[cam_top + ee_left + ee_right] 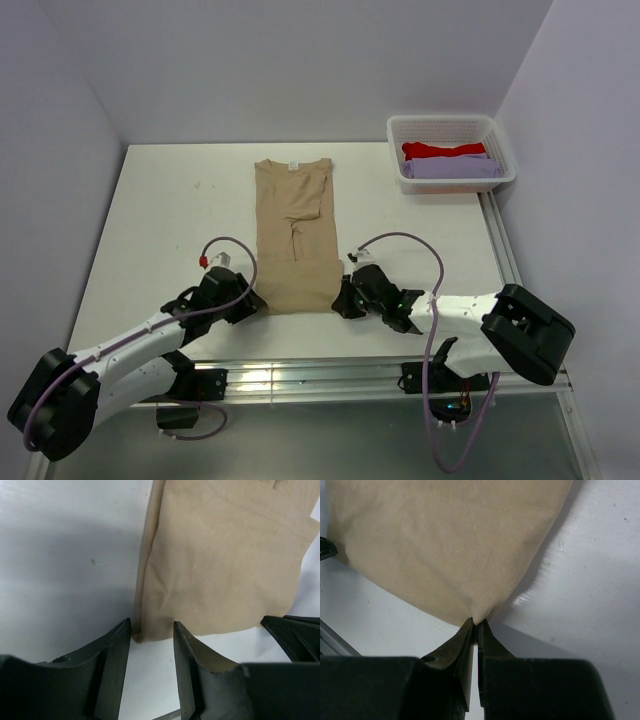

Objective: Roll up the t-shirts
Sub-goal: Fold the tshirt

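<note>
We see the tan t-shirt (295, 235) folded narrow, mid worktop (170, 220). Our right hand (476, 622) pinches its five o'clock corner; our left hand (152, 625) gapes empty at seven. At two o'clock a basket (450, 123) half hides the red tee (440, 150) and lavender tee (450, 168).

tan tee (295, 235) lies flat on the table (170, 200), folded narrow lengthwise, collar far, hem near. red tee (440, 150) and lavender tee (450, 168) sit folded in the basket (400, 125).

White table (170, 220), tan t-shirt (293, 240) flat, white basket (455, 183) far-right corner
</note>
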`<state>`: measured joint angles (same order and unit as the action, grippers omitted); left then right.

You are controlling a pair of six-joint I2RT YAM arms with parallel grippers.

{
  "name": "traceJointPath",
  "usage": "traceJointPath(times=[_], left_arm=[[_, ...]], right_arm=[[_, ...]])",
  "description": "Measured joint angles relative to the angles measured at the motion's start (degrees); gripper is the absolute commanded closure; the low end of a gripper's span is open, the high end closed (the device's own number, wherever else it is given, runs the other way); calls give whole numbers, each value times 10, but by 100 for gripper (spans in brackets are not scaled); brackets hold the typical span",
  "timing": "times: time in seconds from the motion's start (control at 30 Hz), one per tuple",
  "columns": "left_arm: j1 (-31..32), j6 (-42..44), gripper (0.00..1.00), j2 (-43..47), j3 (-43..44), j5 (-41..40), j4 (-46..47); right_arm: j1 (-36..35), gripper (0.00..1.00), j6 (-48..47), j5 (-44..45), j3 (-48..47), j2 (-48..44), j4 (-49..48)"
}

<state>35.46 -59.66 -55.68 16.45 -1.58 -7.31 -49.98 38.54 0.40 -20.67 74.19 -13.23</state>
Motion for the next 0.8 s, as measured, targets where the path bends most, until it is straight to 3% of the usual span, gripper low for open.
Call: traceJointPath(times=[0.3, 0.37, 0.4, 0.43, 0.6, 0.8], left_arm=[[0, 0, 60, 10, -3, -3, -14], [0, -2, 71, -2, -4, -1, -1], [0, -3, 94, -9, -4, 0, 6], [0, -7, 100, -16, -4, 1, 10], [2, -7, 100, -25, -1, 1, 11], [3, -7, 100, -14, 27, 15, -71]], right_arm=[[0, 100, 2, -4, 0, 4, -4], [0, 100, 2, -5, 0, 5, -5], [0, 100, 2, -5, 0, 5, -6], [0, 100, 2, -5, 0, 5, -6], [0, 100, 5, -9, 0, 0, 2], [0, 100, 1, -21, -23, -34, 88]])
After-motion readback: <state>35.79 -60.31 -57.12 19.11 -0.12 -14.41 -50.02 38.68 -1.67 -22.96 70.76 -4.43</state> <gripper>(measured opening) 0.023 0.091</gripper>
